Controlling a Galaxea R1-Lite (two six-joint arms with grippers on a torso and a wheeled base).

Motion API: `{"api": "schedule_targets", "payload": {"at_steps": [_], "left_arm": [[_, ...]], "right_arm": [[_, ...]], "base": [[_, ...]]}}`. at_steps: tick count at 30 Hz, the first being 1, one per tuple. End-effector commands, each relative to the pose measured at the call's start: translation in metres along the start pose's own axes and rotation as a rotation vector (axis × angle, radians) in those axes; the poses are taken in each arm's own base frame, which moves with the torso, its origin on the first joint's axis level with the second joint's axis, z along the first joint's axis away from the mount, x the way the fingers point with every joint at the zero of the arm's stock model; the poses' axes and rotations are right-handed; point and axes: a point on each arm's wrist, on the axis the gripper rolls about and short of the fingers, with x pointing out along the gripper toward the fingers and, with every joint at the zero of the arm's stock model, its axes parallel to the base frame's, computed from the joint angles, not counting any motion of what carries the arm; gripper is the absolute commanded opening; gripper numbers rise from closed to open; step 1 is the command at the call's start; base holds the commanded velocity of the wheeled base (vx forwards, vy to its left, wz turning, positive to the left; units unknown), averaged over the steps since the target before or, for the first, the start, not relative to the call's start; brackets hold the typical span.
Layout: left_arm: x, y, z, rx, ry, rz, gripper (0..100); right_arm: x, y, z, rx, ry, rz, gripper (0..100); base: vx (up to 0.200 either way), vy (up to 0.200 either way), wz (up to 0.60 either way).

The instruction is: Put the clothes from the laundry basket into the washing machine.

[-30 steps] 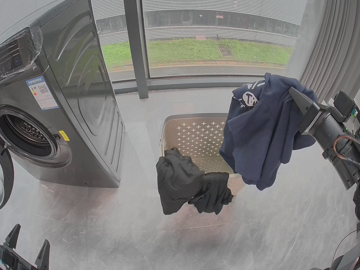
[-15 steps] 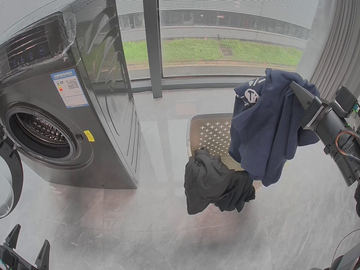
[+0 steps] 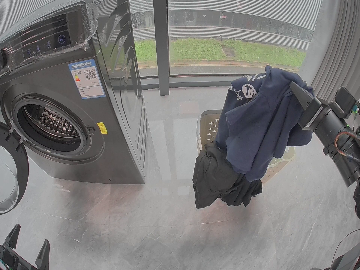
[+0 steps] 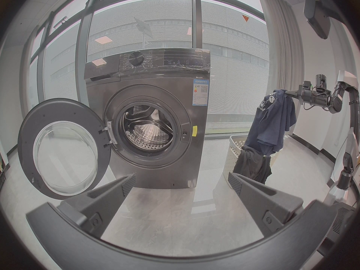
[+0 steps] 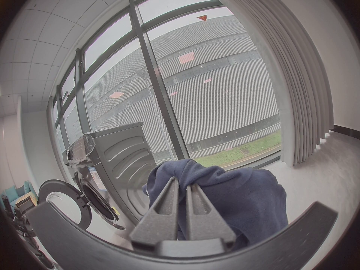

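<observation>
Your right gripper [image 3: 293, 87] is clamped on the navy blue hoodie [image 3: 258, 132], centre-right. Drum looks empty, so nothing loaded yet. The crumpled black garment [image 3: 215, 180] hangs off the beige perforated plastic basket [image 3: 205, 126] — dark grey washing machine [image 3: 75, 105] upper left.

Grey marble floor [image 3: 150, 225], tall window [image 3: 232, 27], pleated curtain [image 3: 337, 38]

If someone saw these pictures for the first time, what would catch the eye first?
First comes the navy sweatshirt, which hangs in the air from the shut right gripper, above the laundry basket. Next is the black garment, draped over the basket's near rim and hanging down outside it. On the left stands the washing machine with its round door swung open.
</observation>
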Motion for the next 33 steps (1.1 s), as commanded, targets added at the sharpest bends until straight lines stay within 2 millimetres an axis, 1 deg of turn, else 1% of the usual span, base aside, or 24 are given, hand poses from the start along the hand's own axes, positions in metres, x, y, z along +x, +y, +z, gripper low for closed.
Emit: {"api": "schedule_targets", "payload": {"at_steps": [1, 5, 11, 19, 26, 33], "left_arm": [[-0.0001, 0.0000, -0.0053, 0.000, 0.000, 0.000, 100], [-0.0001, 0.0001, -0.0053, -0.002, 0.000, 0.002, 100], [-0.0001, 0.0000, -0.0053, -0.002, 0.000, -0.001, 100], [-0.0002, 0.0000, -0.0049, -0.002, -0.002, -0.003, 100], [-0.0002, 0.0000, -0.0050, -0.003, 0.000, -0.006, 100], [-0.0002, -0.0001, -0.0050, -0.003, 0.000, -0.004, 100]], "right_arm": [[0.0004, 0.0000, -0.0014, -0.001, 0.004, -0.003, 0], [0.0008, -0.0002, -0.0031, -0.001, 0.010, -0.007, 0], [0.0006, -0.0003, -0.0034, 0.001, 0.011, -0.007, 0], [0.0015, -0.0003, -0.0060, 0.002, 0.020, -0.008, 0], [0.0017, -0.0009, 0.0006, 0.004, -0.005, -0.010, 0], [0.0010, 0.0003, -0.0010, 0.005, 0.002, 0.002, 0]], "base": [[-0.200, 0.000, 0.00], [-0.200, 0.000, 0.00], [0.000, 0.000, 0.00], [0.000, 0.200, 0.00], [0.000, 0.200, 0.00], [0.000, 0.200, 0.00]]}}
